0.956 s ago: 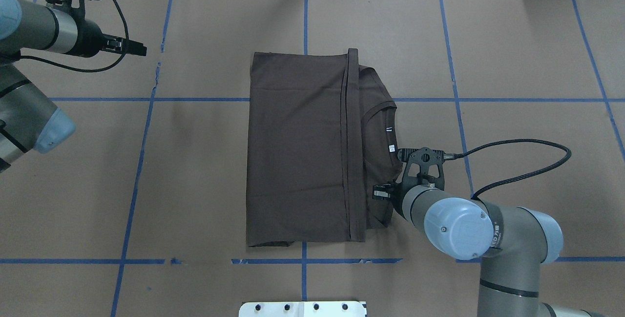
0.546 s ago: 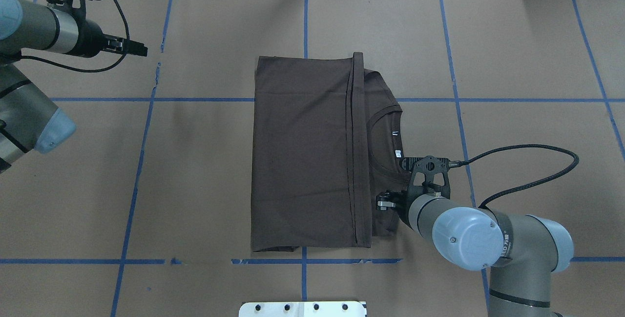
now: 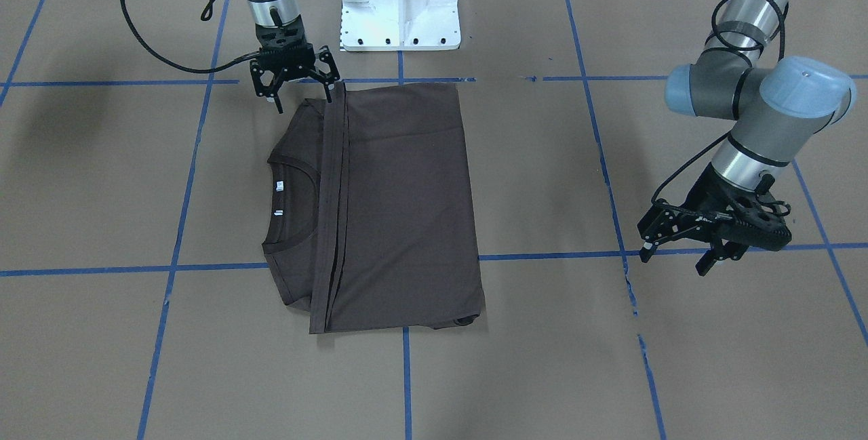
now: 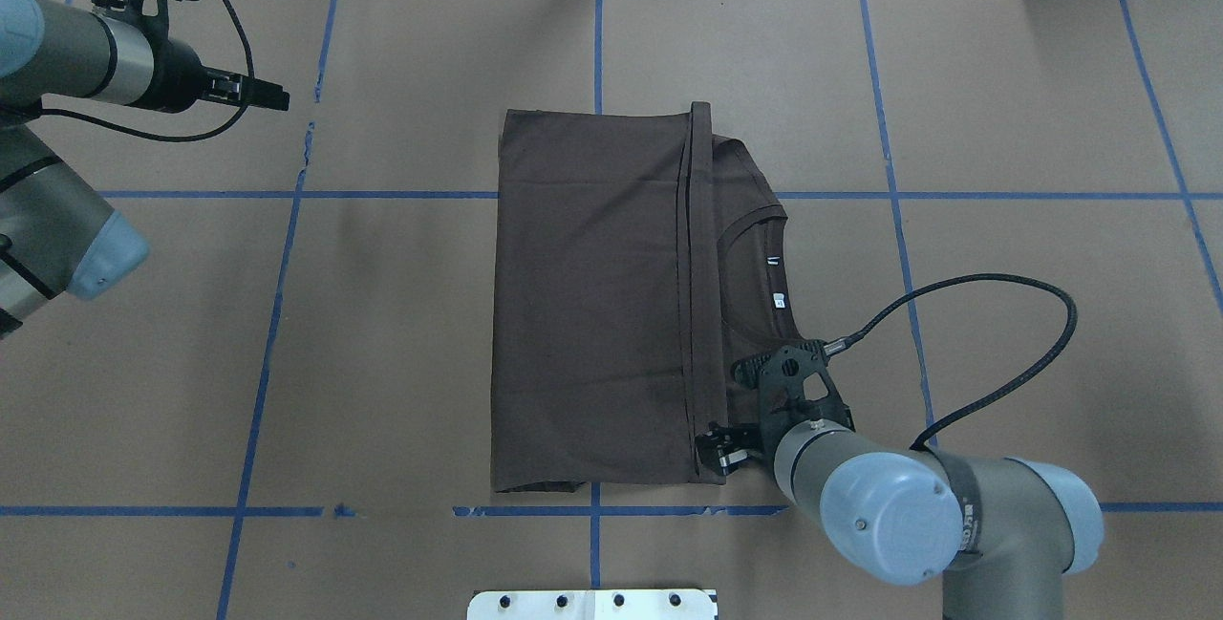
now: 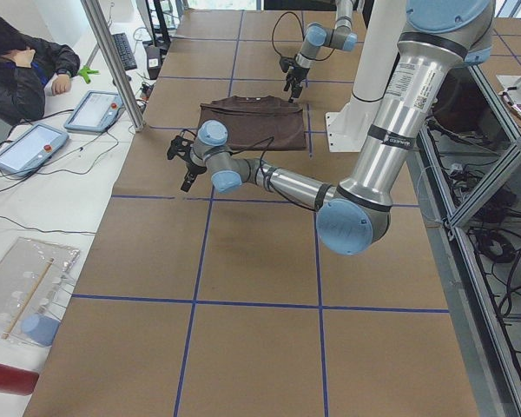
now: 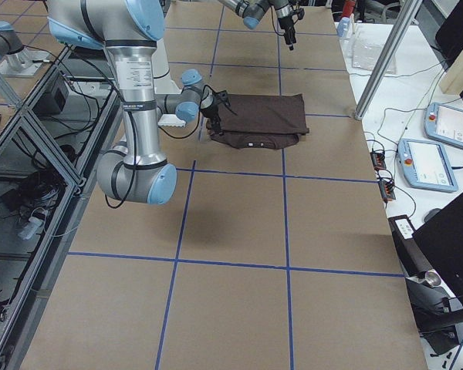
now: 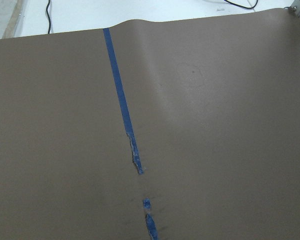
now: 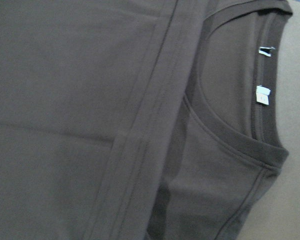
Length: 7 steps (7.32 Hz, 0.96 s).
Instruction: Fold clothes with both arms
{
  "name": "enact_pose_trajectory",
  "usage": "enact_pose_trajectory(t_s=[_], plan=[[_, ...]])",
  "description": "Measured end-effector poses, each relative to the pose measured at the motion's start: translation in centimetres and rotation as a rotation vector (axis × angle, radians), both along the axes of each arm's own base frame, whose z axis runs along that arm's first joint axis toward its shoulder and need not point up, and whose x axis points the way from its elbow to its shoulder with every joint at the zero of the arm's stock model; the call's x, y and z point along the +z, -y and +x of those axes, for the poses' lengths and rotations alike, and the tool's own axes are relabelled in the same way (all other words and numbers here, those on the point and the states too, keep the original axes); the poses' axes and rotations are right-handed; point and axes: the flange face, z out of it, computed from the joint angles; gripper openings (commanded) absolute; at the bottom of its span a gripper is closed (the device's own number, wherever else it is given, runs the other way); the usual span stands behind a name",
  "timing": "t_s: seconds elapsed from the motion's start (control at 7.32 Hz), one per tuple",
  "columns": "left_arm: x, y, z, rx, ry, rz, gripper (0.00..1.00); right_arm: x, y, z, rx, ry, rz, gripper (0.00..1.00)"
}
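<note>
Right fingers [image 3: 277, 100], spread, I am hovering at T-shirt's [image 3: 400, 203] five-o'clock corner, seen overhead; its long axis running twelve-to-six; left fingers [image 3: 706, 262], spread, idling well apart.

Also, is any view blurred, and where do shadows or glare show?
Right wrist view: the T-shirt is slightly soft, very close. Front-facing view: a diffuse shadow lies on the table, upper left. Overhead view: the top strip is overexposed white.
</note>
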Motion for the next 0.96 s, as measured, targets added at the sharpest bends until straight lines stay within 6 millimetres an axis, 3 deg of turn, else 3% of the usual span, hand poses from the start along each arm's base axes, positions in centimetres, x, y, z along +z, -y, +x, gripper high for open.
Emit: enact_pose_trajectory(t_s=[0.14, 0.27, 0.55, 0.96], plan=[[0.0, 0.0, 0.0, 0.000, 0.000, 0.000, 1.00, -1.4, -1.6, -1.7, -0.014, -0.038, 0.044, 0.97], [0.1, 0.0, 0.0, 0.000, 0.001, -0.001, 1.00, -2.9, -2.7, -3.1, -0.022, -0.082, 0.069, 0.87], [0.2, 0.0, 0.0, 0.000, 0.002, -0.003, 1.00, -3.2, -4.2, -5.0, -0.037, -0.165, 0.127, 0.53], [0.3, 0.0, 0.0, -0.001, 0.003, -0.003, 1.00, -2.6, -5.2, -5.6, -0.082, -0.208, 0.168, 0.49]])
